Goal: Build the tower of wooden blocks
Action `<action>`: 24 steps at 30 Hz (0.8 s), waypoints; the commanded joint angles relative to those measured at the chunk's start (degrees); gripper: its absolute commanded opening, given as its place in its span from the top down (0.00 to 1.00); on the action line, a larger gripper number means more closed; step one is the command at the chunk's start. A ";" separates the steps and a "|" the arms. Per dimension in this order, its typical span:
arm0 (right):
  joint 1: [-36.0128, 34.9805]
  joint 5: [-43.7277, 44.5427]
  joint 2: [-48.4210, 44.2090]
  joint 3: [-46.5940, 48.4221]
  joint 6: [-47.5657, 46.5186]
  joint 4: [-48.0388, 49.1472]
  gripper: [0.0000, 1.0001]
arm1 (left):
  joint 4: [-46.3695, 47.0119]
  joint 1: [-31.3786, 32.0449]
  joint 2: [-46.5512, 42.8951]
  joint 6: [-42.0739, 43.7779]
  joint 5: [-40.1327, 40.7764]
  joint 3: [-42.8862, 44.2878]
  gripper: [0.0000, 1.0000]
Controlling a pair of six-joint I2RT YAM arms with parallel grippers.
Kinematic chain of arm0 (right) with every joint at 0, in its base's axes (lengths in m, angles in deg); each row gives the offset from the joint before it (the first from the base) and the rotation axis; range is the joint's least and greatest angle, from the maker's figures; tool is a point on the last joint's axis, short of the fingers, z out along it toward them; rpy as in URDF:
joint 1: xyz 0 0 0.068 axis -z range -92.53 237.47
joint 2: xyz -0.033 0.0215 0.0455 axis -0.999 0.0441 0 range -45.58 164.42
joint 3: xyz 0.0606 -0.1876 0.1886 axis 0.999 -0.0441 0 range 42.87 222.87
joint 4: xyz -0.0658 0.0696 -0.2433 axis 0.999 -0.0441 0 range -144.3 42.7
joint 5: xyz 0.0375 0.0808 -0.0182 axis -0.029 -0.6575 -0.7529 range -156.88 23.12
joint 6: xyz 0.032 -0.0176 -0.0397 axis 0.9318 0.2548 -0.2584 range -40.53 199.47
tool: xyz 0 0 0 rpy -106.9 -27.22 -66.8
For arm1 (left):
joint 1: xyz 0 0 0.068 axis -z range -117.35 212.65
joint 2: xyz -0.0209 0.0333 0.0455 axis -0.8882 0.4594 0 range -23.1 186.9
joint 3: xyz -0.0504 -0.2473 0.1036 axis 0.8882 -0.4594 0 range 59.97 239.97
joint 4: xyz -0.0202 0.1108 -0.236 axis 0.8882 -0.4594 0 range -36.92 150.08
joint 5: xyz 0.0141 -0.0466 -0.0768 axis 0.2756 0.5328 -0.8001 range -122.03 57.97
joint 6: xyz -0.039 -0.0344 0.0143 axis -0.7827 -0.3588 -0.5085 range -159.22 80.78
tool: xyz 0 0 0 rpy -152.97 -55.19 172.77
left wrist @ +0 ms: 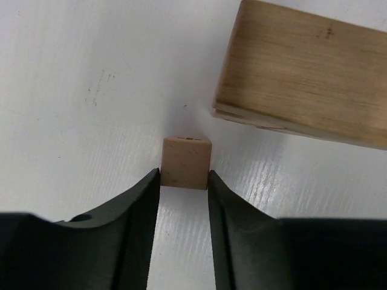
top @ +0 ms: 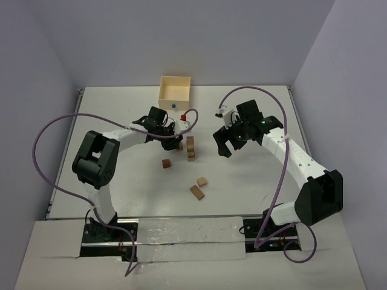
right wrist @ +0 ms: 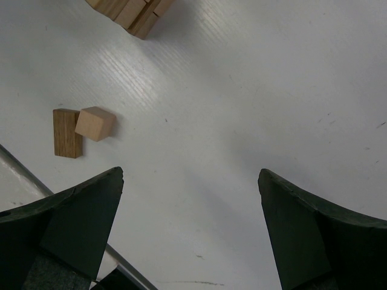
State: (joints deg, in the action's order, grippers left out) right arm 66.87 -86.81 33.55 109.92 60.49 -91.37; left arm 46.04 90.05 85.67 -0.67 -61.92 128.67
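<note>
The narrow upright tower of small brown wooden blocks (top: 191, 148) stands near the middle of the white desk (top: 121, 121), one block wide and several high. In my right wrist view only its foot (right wrist: 130, 12) shows, at 11 o'clock. Three loose blocks lie apart from it. A reddish brown wooden cube (top: 166, 164) sits at 8 o'clock of the tower. At 5 o'clock, a pale tan cube (top: 202, 182) touches a darker brown brick (top: 196, 192); my right wrist camera sees this cube (right wrist: 95, 123) and brick (right wrist: 66, 133) corner to edge.

The desk is matte white with faint scuffs, and plain pale grey walls (top: 181, 36) close it in. A pale square wooden box (top: 166, 96) with a blue dot on its near side stands at the far edge, at 11 o'clock of the tower. Purple cables (top: 51, 130) loop off both my arms.

My left arm reaches in from 7 o'clock, elbow bent. My left claw (top: 177, 142) is just at the tower's 9 o'clock side. Its fingertips press both sides of a small light tan wooden cube (left wrist: 186, 160), so my left claw (left wrist: 184, 178) grips it low over the desk. I cannot tell whether the cube touches the desk. A broad tan wooden face (left wrist: 308, 72) fills the 1 o'clock corner there.

My right arm comes from 5 o'clock. My right claw (top: 225, 142) hangs at the tower's 3 o'clock, apart from it. Its fingers are spread wide over bare desk, holding nothing (right wrist: 190, 199).
</note>
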 commanded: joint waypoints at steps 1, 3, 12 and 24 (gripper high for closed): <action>0.47 0.06 -0.38 0.81 -0.27 1.42 0.00 | -1.39 0.14 -2.85 0.50 -1.22 0.02 0.66; 0.47 -0.04 -0.49 0.81 -0.17 1.45 0.00 | -3.31 -0.31 -4.47 0.20 -1.08 0.27 0.71; 0.47 -0.81 -1.09 1.06 0.17 1.45 0.00 | -15.49 -3.32 -11.91 3.11 -3.16 4.83 0.85; 0.47 -0.81 -1.02 1.55 0.26 1.23 0.00 | -22.61 -2.22 -16.95 3.90 -6.94 12.81 0.86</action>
State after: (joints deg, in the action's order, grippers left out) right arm 66.89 -87.07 33.53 109.92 60.53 -91.38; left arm 25.84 86.71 70.09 3.06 -64.97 137.78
